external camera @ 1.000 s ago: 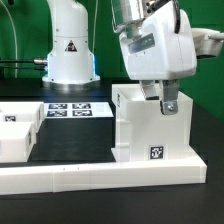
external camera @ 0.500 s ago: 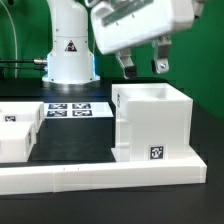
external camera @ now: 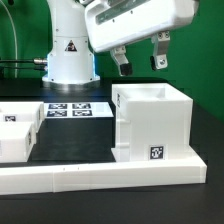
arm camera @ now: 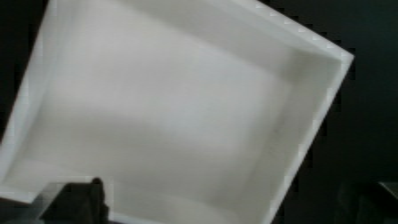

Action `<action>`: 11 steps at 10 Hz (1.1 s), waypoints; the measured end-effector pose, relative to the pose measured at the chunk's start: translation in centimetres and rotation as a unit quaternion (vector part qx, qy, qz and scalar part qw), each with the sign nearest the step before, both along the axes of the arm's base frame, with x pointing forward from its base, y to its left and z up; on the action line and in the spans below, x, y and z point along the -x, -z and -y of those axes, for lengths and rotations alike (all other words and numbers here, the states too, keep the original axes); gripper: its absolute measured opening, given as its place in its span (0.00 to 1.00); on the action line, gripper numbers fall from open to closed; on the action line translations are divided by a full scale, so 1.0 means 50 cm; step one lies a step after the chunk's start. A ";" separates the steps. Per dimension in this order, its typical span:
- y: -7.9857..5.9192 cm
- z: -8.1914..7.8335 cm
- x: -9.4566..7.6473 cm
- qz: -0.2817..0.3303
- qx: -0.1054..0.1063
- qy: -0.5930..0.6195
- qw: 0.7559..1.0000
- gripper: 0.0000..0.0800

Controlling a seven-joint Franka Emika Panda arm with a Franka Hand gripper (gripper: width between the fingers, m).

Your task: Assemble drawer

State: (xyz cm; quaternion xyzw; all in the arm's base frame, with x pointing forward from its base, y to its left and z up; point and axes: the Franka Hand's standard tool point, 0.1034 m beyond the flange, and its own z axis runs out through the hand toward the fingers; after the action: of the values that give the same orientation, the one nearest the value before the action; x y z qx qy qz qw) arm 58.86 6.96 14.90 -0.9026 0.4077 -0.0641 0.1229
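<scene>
1. One big cube shell (external camera: 150, 120) of the drawer, open on top, sits near the worktop's (external camera: 75, 140) front edge on the exterior view's right. It has one square tag (external camera: 156, 153) on its face.
2. One long white rail (external camera: 90, 178) runs across in front of the shell.
3. Two small trays are at the left edge, cut off by the frame.
4. One marker board (external camera: 75, 108) lies flat further back.
5. Two fingers (external camera: 120, 62) are spread wide, holding nothing, above the shell. The wrist view just shows the shell's blank inside (arm camera: 178, 110) and the blurry dark tips.
</scene>
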 end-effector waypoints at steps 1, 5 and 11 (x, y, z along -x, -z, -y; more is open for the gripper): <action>-0.002 0.029 0.012 0.001 0.017 -0.072 0.997 0.81; 0.023 0.179 0.057 0.027 0.068 -0.255 0.964 0.81; 0.051 0.217 0.081 0.027 0.133 -0.437 0.889 0.81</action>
State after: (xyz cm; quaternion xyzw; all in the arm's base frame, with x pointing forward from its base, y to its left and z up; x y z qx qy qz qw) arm 54.80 -3.90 12.35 -0.9953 -0.0438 -0.0818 0.0283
